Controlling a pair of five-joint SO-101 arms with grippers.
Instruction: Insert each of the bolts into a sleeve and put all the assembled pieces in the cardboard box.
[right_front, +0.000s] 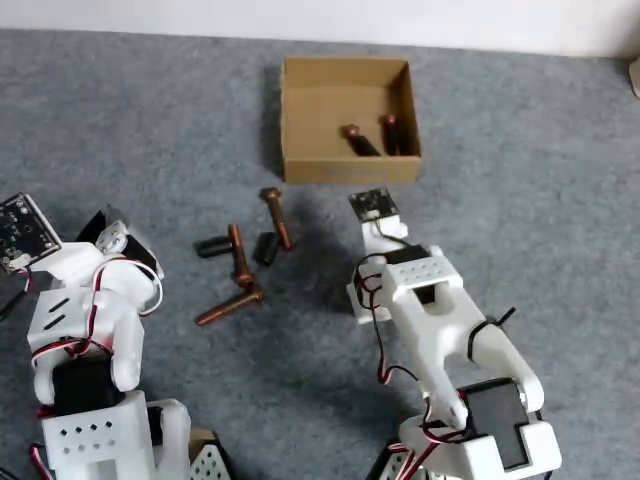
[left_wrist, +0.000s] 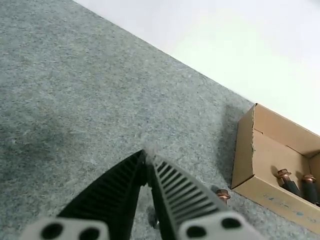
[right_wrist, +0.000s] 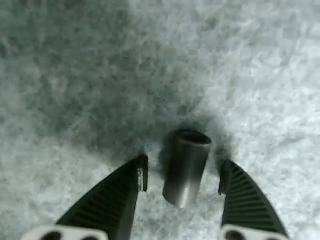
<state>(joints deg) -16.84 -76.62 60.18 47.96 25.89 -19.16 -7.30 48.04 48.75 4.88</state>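
Lighting in the high view was diffuse and even, so shadows stayed soft. The cardboard box (right_front: 345, 170) cast a faint shadow onto the grey mat (right_front: 150, 120) along its left wall. In the right wrist view a dark shadow pooled around the sleeve (right_wrist: 186, 167), and its metal carried a dull sheen. In the left wrist view the white wall (left_wrist: 225, 40) was bright, close to glare.
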